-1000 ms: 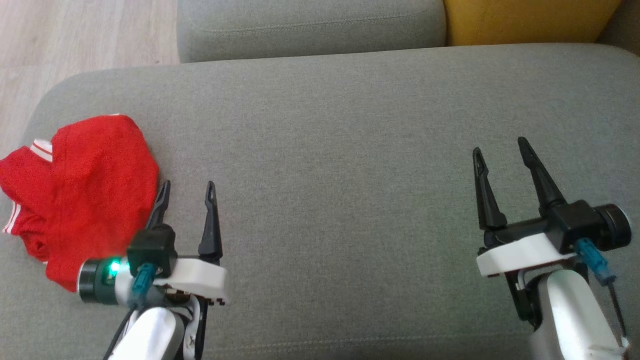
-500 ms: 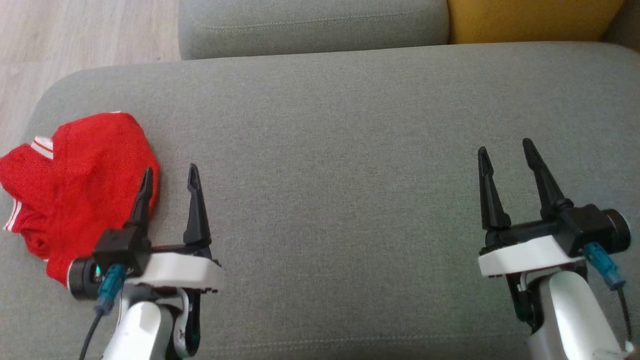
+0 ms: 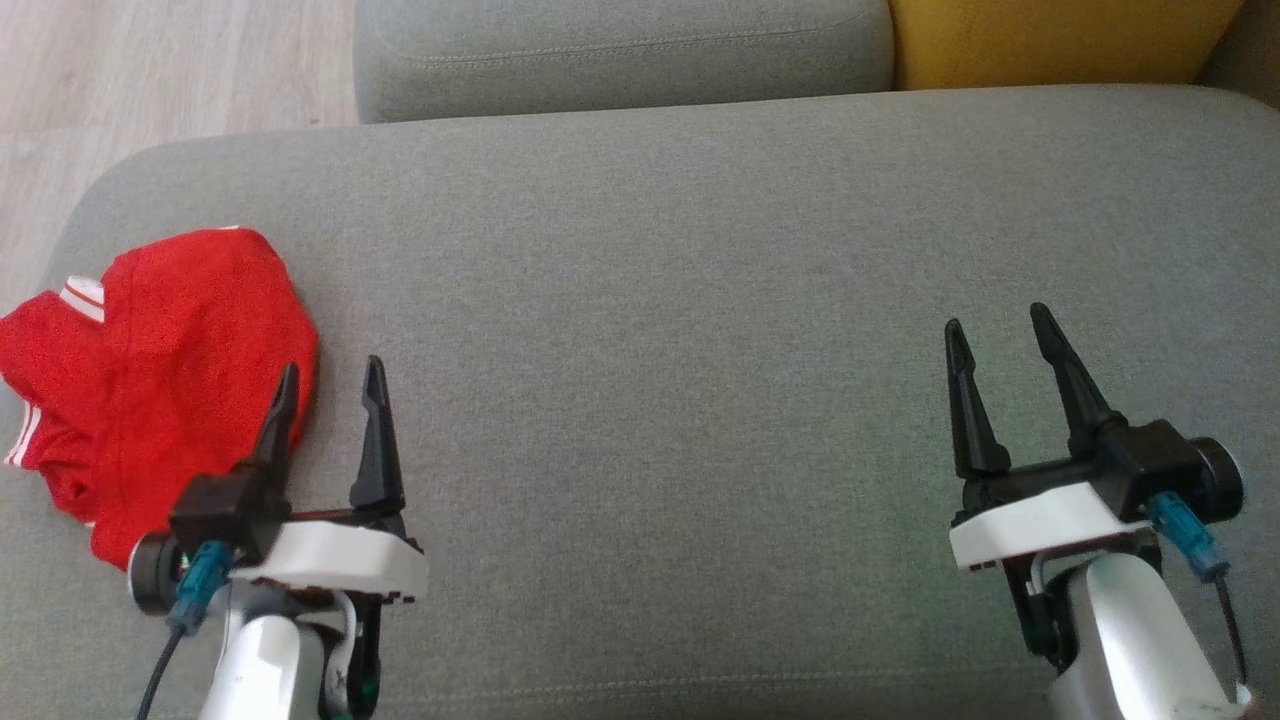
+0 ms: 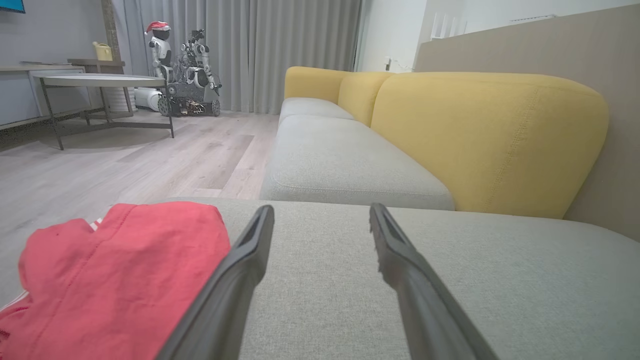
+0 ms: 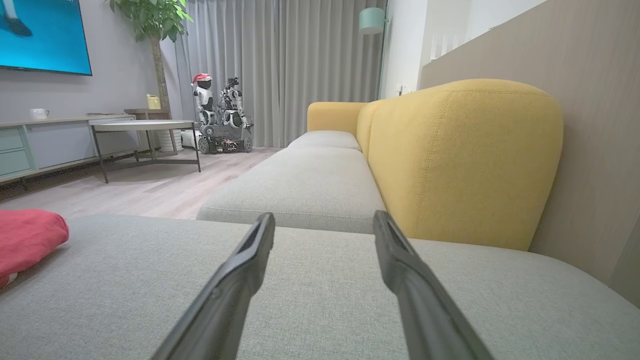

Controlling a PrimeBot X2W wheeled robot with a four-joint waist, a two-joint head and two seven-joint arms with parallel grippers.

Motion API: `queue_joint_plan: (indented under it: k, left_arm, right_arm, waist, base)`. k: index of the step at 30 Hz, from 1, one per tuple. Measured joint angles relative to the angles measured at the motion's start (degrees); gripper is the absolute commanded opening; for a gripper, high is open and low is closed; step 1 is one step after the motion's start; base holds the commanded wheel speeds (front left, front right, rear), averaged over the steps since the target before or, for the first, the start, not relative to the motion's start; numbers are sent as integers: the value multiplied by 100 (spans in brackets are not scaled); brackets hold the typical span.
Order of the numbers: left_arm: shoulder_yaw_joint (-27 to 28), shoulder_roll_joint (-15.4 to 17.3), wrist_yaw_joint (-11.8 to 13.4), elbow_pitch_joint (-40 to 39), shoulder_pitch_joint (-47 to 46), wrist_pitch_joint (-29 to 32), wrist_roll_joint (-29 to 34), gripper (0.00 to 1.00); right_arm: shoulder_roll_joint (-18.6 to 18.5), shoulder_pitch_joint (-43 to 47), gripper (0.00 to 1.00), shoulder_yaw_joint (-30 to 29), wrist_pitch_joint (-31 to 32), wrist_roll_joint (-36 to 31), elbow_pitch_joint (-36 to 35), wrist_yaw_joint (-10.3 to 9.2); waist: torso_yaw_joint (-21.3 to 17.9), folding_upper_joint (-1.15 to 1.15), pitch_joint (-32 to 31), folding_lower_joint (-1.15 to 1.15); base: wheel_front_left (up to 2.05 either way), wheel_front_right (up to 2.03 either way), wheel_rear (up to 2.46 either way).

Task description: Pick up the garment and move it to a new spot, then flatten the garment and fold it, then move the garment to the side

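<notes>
Jaws spread wide on both sides, nothing pinched. Far left on the grey sofa cushion (image 3: 640,250): red garment (image 3: 170,370), crumpled, white trim showing. Next up, left gripper (image 3: 331,365), one finger crossing the garment's right edge, contact hard to call. Well apart to the right, right gripper (image 3: 995,317), low over the cushion. Yellow backrest (image 3: 1050,40) at top right.
</notes>
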Motion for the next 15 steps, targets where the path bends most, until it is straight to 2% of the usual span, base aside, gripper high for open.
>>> queue_joint_plan:
  k: [6, 15]
  left_arm:
    - [124, -30, -108, 2, -1, 0, 74, 100]
    - [124, -41, -66, 29, -8, 0, 70, 100]
  right_arm:
    - [0, -1, 100, -20, 0, 0, -3, 0]
    - [-1, -77, 100, 49, 0, -16, -53, 0]
  waist:
    - [-15, 0, 8, 0]
    - [171, 0, 90, 0]
  base:
    - [0, 0, 0]
    - [0, 0, 0]
